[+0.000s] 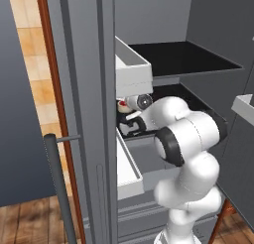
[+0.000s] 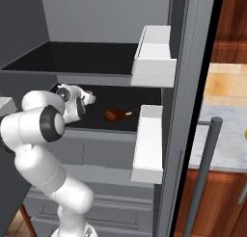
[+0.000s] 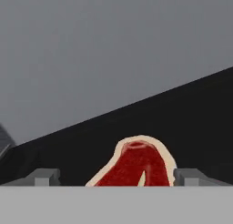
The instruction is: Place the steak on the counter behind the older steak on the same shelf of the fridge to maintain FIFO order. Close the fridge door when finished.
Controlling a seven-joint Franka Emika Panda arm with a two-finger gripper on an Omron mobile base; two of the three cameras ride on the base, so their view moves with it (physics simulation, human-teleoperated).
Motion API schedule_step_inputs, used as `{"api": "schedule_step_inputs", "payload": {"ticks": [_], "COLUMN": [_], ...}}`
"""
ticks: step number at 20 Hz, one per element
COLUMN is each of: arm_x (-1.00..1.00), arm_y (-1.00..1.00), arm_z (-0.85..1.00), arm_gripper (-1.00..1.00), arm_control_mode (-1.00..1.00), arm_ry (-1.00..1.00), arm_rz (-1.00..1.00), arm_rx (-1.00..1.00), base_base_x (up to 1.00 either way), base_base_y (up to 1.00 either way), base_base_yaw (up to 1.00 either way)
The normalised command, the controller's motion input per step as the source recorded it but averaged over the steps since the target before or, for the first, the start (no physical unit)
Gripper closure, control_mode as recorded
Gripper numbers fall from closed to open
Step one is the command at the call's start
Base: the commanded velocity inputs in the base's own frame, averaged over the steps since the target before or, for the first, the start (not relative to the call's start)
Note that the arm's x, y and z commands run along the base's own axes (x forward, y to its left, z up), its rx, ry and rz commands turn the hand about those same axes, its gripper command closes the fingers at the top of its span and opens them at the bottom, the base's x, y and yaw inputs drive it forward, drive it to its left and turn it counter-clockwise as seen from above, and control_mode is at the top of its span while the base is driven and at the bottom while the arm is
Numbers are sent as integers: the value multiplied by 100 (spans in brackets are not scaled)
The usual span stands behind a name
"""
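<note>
Steak held inside the fridge, over the middle shelf.

The gripper (image 3: pixel 116 177) reaches into the open fridge (image 2: pixel 181 48) with the steak (image 3: pixel 136 166) between its two fingers (image 3: pixel 43 176), which are closed onto its sides, just above the glossy black shelf (image 2: pixel 120 98). The older steak (image 2: pixel 115 115) lies near the shelf's front edge, apart from the gripper. A marbled tabletop (image 2: pixel 219 135) over wooden cabinets stands right of the open door.

The steak (image 3: pixel 136 166) is cut off at the bottom in the hand view, so whether the end effector (image 3: pixel 117 177) actually pinches it is unclear. From the left base view, a door bin (image 1: pixel 130 69) hides most of it.
</note>
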Motion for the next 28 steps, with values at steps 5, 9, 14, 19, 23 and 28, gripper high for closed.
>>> {"api": "schedule_step_inputs", "payload": {"ticks": [5,9,14,19,23,28], "arm_x": [-90,-69,-60,-68,-86,-43], "arm_y": [0,-1,-7,-19,-30,-44], "arm_z": [35,77,64,20,0,2], "arm_gripper": [-100,-100,-100,-100,-100,-100], "arm_control_mode": [-100,-100,-100,-100,-100,-100], "arm_ry": [0,20,36,34,18,15], "arm_rz": [0,0,0,0,0,0], "arm_rx": [0,0,0,0,0,0], "base_base_x": [0,0,0,0,0,0], "base_base_y": [0,0,0,0,0,0], "base_base_yaw": [0,0,0,0,0,0]}}
